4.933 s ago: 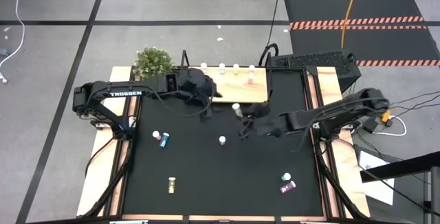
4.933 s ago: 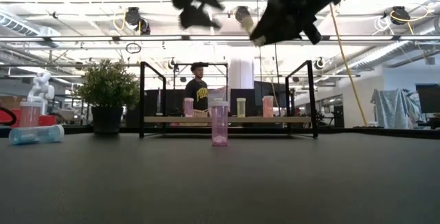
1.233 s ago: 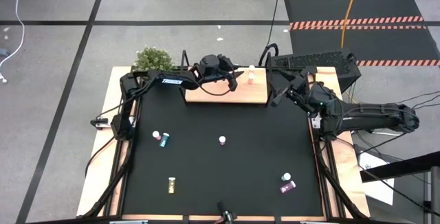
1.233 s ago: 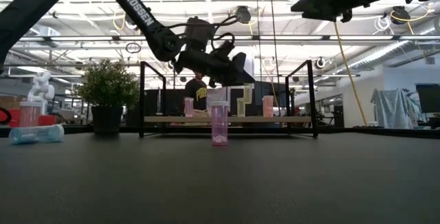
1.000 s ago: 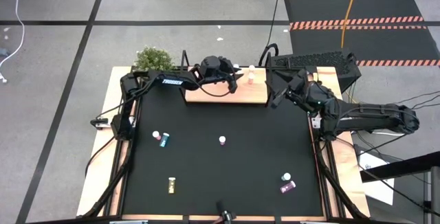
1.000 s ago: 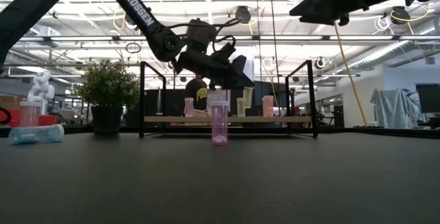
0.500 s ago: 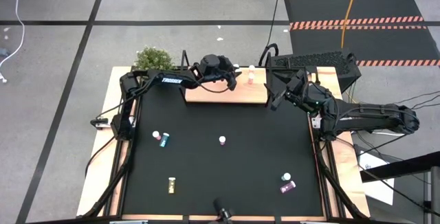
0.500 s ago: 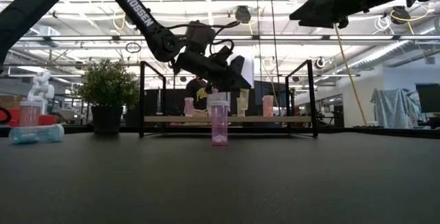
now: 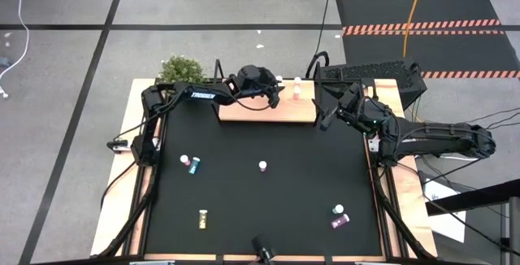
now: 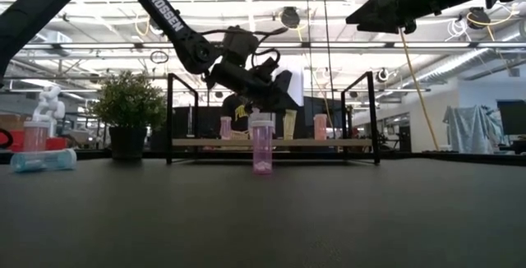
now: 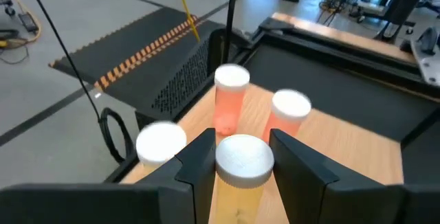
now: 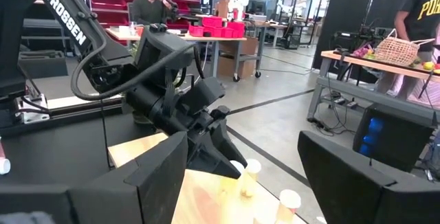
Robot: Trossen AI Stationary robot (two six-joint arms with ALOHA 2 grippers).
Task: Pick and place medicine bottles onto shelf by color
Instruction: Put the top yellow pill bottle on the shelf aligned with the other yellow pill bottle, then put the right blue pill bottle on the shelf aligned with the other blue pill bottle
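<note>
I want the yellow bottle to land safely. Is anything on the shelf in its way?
Nothing visible blocks it. The left gripper holds the yellow bottle over the shelf; two pink bottles stand just beyond it.

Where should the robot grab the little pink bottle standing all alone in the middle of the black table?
Around its pink body, just under the white cap, coming straight down from above. The pink bottle stands upright on the black table with open space all around it, so fingers could probably drop on either side of it. The open right gripper, hovering near the shelf, looks free to do it.
</note>
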